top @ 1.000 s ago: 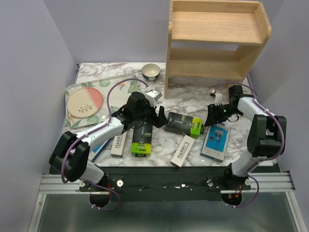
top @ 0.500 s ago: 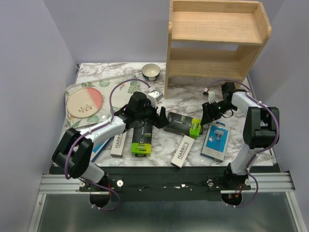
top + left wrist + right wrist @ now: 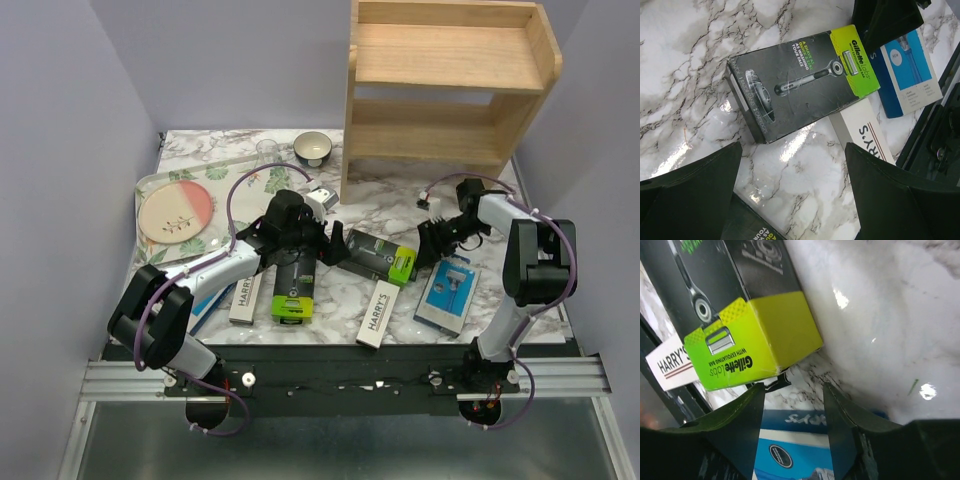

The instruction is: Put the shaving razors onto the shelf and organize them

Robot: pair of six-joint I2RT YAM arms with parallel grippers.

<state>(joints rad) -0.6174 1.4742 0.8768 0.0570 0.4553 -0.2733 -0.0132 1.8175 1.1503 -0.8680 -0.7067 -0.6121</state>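
Observation:
The light-wood shelf [image 3: 450, 80] stands at the back right with both tiers bare. A black box with a lime-green end [image 3: 378, 256] lies mid-table and shows in the left wrist view [image 3: 795, 85] and the right wrist view [image 3: 750, 340]. A second black box [image 3: 293, 283] lies under my left arm. Two white HARRY'S boxes [image 3: 372, 312] [image 3: 245, 297] and a blue-and-white pack [image 3: 447, 292] lie near the front. My left gripper [image 3: 322, 240] [image 3: 795, 195] is open and empty over marble between the black boxes. My right gripper [image 3: 430, 246] [image 3: 792, 425] is open and empty, by the lime end, over the blue pack's far edge [image 3: 805, 440].
A floral tray [image 3: 160, 180] with a pink round plate [image 3: 175, 212] sits at the back left. A dark bowl [image 3: 313, 148] and a clear glass [image 3: 266, 150] stand left of the shelf. A blue edge [image 3: 205, 310] shows beside my left arm.
My right gripper has shifted only a little, beside the lime end of the middle black box. My left gripper has barely shifted.

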